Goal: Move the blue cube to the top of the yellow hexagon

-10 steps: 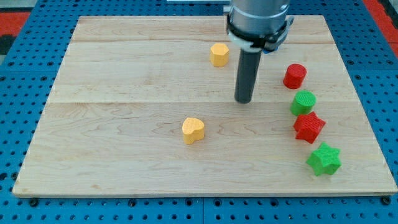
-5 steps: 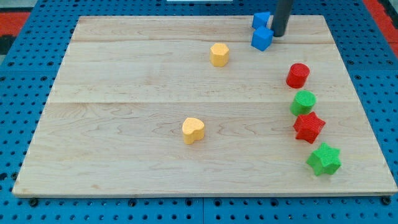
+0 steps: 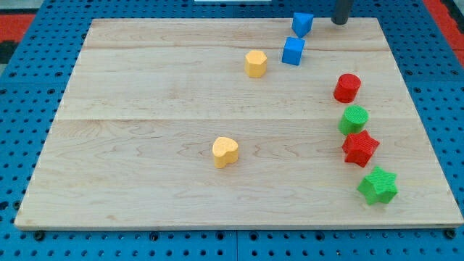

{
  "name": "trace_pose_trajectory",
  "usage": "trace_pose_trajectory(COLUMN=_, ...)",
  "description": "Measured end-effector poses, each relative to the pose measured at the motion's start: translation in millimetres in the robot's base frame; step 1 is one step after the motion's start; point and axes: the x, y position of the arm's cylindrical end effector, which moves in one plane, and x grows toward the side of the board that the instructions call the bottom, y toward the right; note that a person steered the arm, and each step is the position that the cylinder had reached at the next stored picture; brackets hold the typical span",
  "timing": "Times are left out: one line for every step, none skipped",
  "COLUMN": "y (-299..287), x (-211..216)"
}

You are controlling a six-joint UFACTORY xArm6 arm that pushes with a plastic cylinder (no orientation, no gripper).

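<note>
A blue cube (image 3: 293, 51) sits on the wooden board near the view's top, just right of the yellow hexagon (image 3: 255, 64). A second blue block (image 3: 302, 23) lies above it at the board's top edge. My tip (image 3: 340, 22) is at the view's top edge, to the right of the upper blue block and up-right of the blue cube, touching neither.
A yellow heart (image 3: 225, 152) lies mid-board. Along the right side run a red cylinder (image 3: 346, 88), a green cylinder (image 3: 354, 119), a red star (image 3: 359, 148) and a green star (image 3: 378, 185). The wooden board (image 3: 145, 130) rests on a blue pegboard.
My tip moved from mid-board to the top right and now sits farther up and right. The blue cube has shifted left, closer to the yellow hexagon.
</note>
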Motion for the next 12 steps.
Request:
trace_pose_trajectory(y=-34.8, x=1.7)
trace_pose_trajectory(y=-85.9, x=2.5)
trace_pose_trajectory(y=-82.8, x=13.8)
trace_pose_trajectory(y=-29.1, x=50.0)
trace_pose_trajectory(y=-70.0, x=44.5)
trace_pose_trajectory(y=-93.5, x=23.4)
trace_pose_trajectory(y=-95.2, x=22.3)
trace_pose_trajectory(y=-113.1, x=12.5)
trace_pose_trajectory(y=-115.6, x=5.4)
trace_pose_trajectory(y=-84.2, x=15.2)
trace_pose_trajectory(y=-47.7, x=78.4)
trace_pose_trajectory(y=-61.5, x=91.0)
